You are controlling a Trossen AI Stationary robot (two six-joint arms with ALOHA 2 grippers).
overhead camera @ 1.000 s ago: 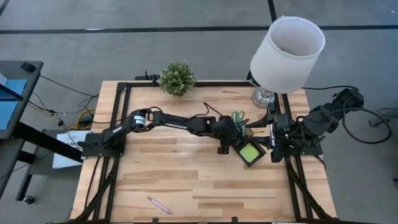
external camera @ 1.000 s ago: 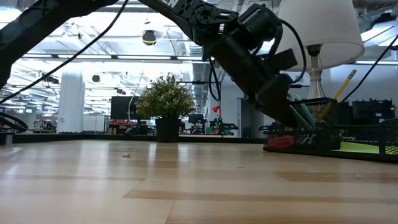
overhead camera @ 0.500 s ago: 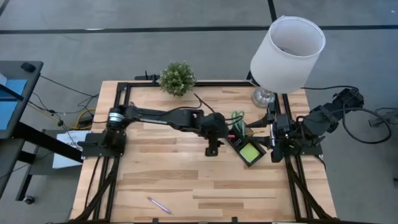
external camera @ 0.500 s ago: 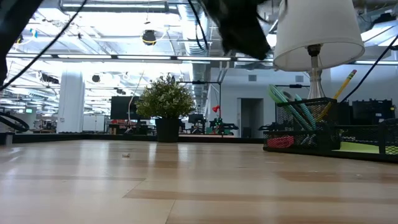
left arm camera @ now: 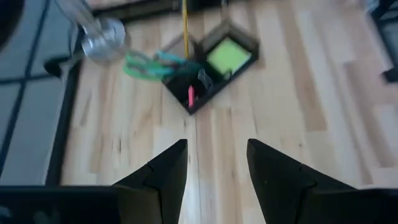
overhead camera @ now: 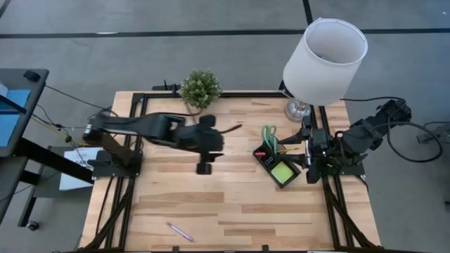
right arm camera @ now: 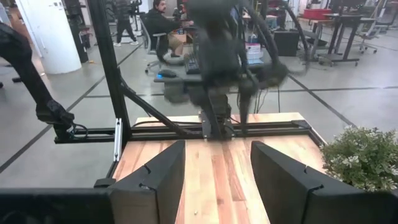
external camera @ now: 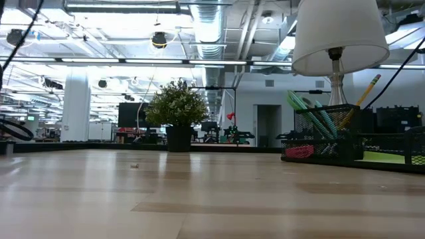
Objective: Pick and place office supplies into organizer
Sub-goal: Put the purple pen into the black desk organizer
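- The left gripper point(overhead camera: 204, 167) is hanging above the middle of the wooden table point(overhead camera: 232, 211), well apart from the black organizer point(overhead camera: 278, 165); in its wrist view the two fingers point(left arm camera: 163, 174) are standing spread with bare wood between them, holding nothing.
- The organizer is sitting on the right side of the table, near the lamp point(overhead camera: 323, 56) base, carrying a lime-green sticky-note pad point(overhead camera: 283, 171) in one compartment.
- Green-handled scissors point(overhead camera: 269, 133) are standing at its far end.
- A yellow pencil point(external camera: 367, 89) is standing tilted in its mesh cup.
- A purple pen point(overhead camera: 180, 232) is lying alone near the table's near edge.
- The right gripper point(overhead camera: 309, 156) is waiting at the right edge, its fingers point(right arm camera: 158, 174) parted and empty.
- A potted plant point(overhead camera: 200, 88) is sitting at the far edge.
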